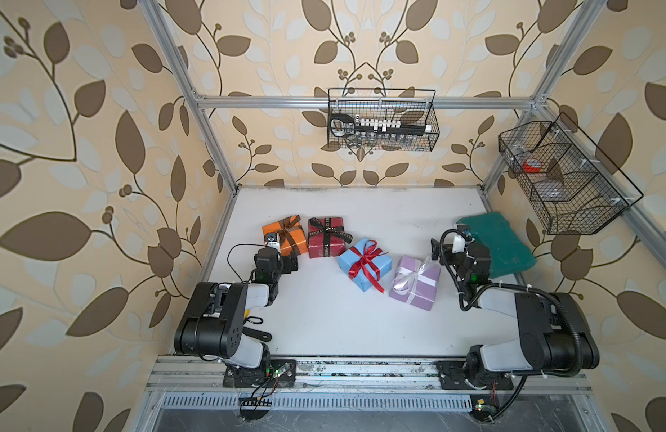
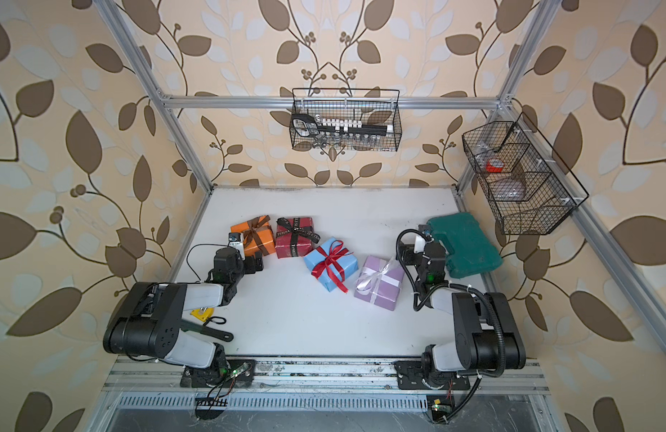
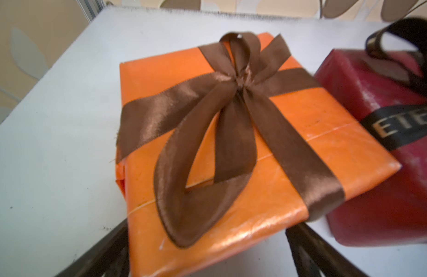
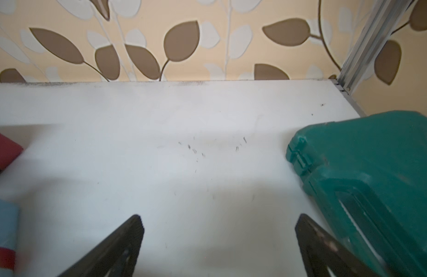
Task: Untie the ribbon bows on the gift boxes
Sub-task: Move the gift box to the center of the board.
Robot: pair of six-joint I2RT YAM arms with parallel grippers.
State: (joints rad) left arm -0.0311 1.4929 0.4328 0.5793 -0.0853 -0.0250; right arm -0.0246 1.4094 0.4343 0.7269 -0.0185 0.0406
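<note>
Between the left jaws, which stand fully apart and grip nothing, the left wrist view frames the near edge of the orange box (image 3: 315, 134). Its brown bow (image 3: 238, 81) sits just beyond them, knot uppermost, with one long loop draped back toward the jaws. The dark red box (image 1: 325, 243) with its black lettered bow (image 1: 333, 232) lies just beside the orange box, on the side toward the right jaws.

The light blue box (image 1: 365, 267) with the red bow (image 1: 365, 258) and the lilac box (image 1: 417, 291) with the white bow (image 1: 413, 275) complete a curved row across the desk (image 1: 342, 329). The lilac box is nearest the right jaws. All four bows are tied and face up, which probably serves to leave loops and tails open to a grasp from above.

The right jaws are likewise wide apart and empty, over bare desk, with the green case (image 4: 375, 167) just beside one of them.

Both arms are folded low, elbows drawn back toward their bases. The left wrist is pitched down at the orange box. The right wrist is held between the lilac box and the green case.
</note>
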